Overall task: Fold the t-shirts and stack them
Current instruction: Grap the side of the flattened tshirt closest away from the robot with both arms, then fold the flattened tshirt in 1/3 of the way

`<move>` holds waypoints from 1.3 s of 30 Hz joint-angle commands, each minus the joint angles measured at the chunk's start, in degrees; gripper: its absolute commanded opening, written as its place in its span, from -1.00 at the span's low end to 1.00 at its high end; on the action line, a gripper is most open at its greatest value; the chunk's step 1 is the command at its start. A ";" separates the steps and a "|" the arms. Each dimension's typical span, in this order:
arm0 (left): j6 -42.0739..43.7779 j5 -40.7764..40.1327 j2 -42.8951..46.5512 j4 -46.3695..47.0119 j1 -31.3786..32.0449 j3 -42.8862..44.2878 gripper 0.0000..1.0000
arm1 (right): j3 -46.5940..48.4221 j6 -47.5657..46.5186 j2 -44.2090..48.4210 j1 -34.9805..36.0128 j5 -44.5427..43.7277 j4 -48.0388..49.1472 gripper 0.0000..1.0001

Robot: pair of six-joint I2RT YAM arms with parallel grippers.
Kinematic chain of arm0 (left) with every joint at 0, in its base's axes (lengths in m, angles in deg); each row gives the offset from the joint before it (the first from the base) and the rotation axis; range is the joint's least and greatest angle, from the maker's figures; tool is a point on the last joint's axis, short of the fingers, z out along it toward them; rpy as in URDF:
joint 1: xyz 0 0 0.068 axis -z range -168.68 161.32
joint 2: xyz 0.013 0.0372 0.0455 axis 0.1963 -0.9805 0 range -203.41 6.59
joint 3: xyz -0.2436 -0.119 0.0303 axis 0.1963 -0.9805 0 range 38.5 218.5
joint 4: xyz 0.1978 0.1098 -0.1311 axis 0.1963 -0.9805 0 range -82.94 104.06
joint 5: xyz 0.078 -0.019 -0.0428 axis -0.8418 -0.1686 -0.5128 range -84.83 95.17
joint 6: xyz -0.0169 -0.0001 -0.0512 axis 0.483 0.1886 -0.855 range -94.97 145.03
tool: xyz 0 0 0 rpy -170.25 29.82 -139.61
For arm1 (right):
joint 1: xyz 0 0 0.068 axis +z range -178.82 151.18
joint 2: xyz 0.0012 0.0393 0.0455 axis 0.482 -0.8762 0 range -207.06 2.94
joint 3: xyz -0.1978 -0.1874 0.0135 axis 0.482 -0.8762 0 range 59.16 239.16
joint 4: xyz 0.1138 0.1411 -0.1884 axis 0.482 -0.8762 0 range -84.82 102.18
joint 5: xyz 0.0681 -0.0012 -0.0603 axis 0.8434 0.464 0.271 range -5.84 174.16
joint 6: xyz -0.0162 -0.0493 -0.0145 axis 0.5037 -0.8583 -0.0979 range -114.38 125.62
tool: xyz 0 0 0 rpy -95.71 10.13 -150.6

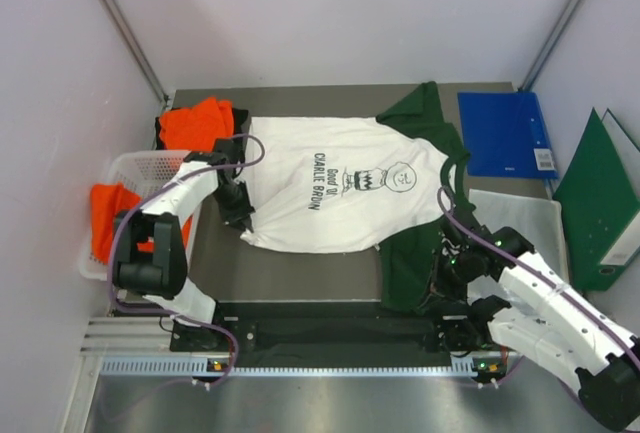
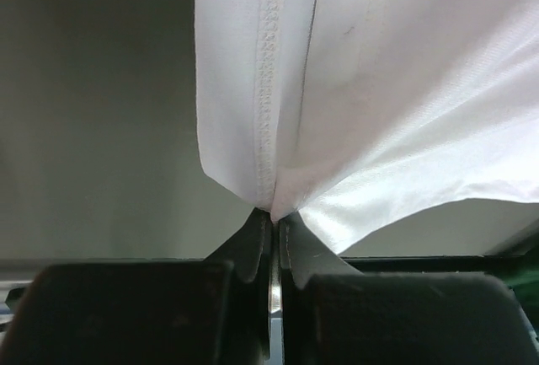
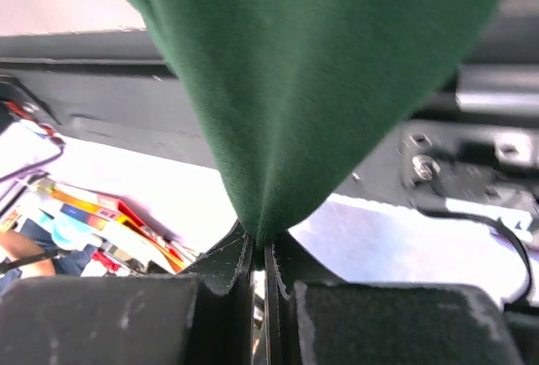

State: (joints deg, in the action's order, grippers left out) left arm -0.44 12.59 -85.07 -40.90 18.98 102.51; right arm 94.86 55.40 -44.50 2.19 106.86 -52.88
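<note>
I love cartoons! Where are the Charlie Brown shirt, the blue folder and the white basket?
Charlie Brown shirt (image 1: 345, 178): top view, on its printed white front.
Blue folder (image 1: 503, 133): top view, middle of its cover.
White basket (image 1: 140, 165): top view, on its far mesh wall.

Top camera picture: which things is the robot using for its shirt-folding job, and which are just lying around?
For the job: Charlie Brown t-shirt, held by the left gripper and right gripper; orange t-shirts.
Just lying about: blue folder, green folder, white mesh basket.
</note>
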 commanded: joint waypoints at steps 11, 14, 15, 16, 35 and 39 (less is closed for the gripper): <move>-2.56 -6.01 9.83 -10.61 -0.89 -5.83 -1.00 | 12.36 3.48 6.57 0.64 -5.30 -16.94 -1.00; -2.48 -6.37 9.48 -10.52 -0.98 -4.77 -1.00 | 18.25 3.31 4.91 0.64 -7.92 -16.68 -1.00; -2.56 -6.28 9.39 -10.43 -0.98 -3.81 -1.00 | 21.13 2.87 3.25 0.55 -8.98 -16.59 -1.00; -2.48 -6.10 9.22 -10.43 -0.98 -3.11 -1.00 | 22.55 2.00 2.36 0.55 -10.21 -16.42 -1.00; -3.62 0.92 -0.26 -5.78 -1.33 11.40 -1.00 | 45.76 -20.41 -22.33 -14.01 -15.76 -4.29 -1.00; -3.36 7.32 -3.26 -5.60 -1.95 12.63 -1.00 | 48.14 -24.37 -25.85 -19.31 -12.16 -2.27 -1.00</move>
State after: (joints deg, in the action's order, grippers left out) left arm -3.37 13.31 -86.40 -47.93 17.85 112.37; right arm 138.53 37.57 -68.11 -12.68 91.17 -59.02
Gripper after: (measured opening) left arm 0.033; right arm 0.014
